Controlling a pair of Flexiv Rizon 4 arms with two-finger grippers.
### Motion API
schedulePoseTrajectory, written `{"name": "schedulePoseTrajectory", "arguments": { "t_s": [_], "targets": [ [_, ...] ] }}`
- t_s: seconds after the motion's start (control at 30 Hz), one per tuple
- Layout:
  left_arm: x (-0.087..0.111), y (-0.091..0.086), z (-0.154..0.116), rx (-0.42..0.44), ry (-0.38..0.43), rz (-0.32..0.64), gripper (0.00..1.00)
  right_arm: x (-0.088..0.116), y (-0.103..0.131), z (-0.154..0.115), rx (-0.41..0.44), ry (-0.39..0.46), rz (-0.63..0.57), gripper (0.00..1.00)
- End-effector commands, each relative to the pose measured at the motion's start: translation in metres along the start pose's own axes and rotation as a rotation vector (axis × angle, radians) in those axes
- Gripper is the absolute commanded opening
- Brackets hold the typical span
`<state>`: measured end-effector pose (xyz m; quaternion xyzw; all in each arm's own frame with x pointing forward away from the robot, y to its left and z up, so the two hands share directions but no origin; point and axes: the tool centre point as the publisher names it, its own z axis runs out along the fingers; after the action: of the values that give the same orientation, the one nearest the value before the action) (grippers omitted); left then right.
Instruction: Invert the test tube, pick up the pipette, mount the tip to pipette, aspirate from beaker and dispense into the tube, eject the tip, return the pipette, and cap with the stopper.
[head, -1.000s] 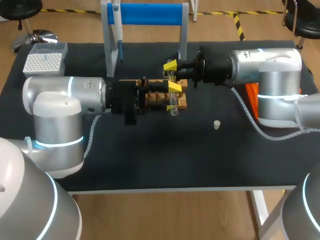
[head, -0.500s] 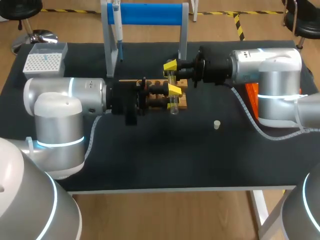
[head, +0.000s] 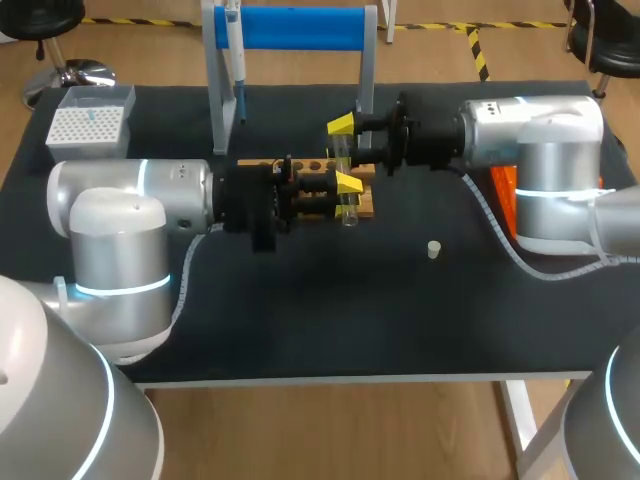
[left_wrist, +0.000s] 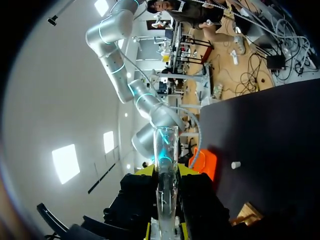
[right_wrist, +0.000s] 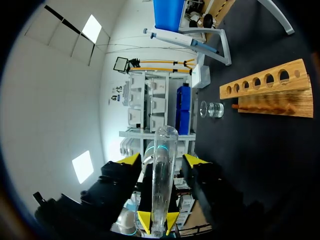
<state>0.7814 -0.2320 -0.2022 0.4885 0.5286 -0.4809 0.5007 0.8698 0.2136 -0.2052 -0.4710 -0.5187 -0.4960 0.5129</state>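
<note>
The glass test tube (head: 347, 208) is held clear of the table (head: 300, 320), close to the 3 o'clock end of the wooden tube rack (head: 368, 207). It is pinched between the jaws of the left gripper (left_wrist: 165, 229), which is brought in from 9 o'clock. The right gripper (head: 345, 153), brought in from 3 o'clock, is set around the same tube with its jaws spread, the yellow tips standing off it on two sides. The white stopper (head: 433, 249) is seen lying at 4 o'clock from the tube, well apart. The pipette (head: 237, 60) is hung on the blue-topped stand (head: 290, 28) at 11 o'clock, and the tip box (head: 88, 122) is placed at 10 o'clock. A glass beaker (right_wrist: 216, 109) is seen beside the rack.
</note>
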Motion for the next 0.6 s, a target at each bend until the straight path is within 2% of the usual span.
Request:
{"name": "schedulePoseTrajectory", "arguments": {
  "t_s": [0.03, 0.27, 0.6],
  "targets": [
    [0.000, -0.001, 0.001, -0.003, 0.000, 0.002, 0.00, 0.000, -0.001, 0.000, -0.002, -0.002, -0.001, 1.00],
    [0.000, -0.001, 0.001, -0.003, 0.000, 0.002, 0.00, 0.000, -0.001, 0.000, -0.002, -0.002, -0.001, 1.00],
    [0.000, -0.001, 0.001, -0.003, 0.000, 0.002, 0.00, 0.018, -0.017, -0.059, -0.060, -0.079, -0.301, 1.00]
  ]
}}
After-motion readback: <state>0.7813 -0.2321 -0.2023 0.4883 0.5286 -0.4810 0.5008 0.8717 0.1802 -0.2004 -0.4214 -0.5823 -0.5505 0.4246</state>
